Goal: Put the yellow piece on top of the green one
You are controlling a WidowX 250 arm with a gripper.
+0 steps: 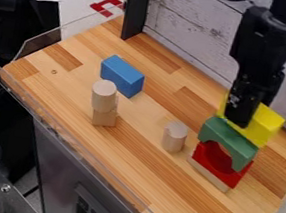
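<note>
Gripping one yellow piece (266,126) at three o'clock, the fingers (241,112) close on its opposite sides, its long axis running from ten to four o'clock. It sits against one green arch (217,131); whether it bears weight there, I cannot tell. Below are one red arch (231,178) and one wooden plank (207,174). One blue block (122,75) lies toward eleven; two wooden cylinders stand, one near the middle, one on a wooden block (104,118) at nine.

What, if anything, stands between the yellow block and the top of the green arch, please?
Nothing visible does: in the camera view, the yellow block borders the green arch, and only the gripper shows in front of the yellow one.
</note>
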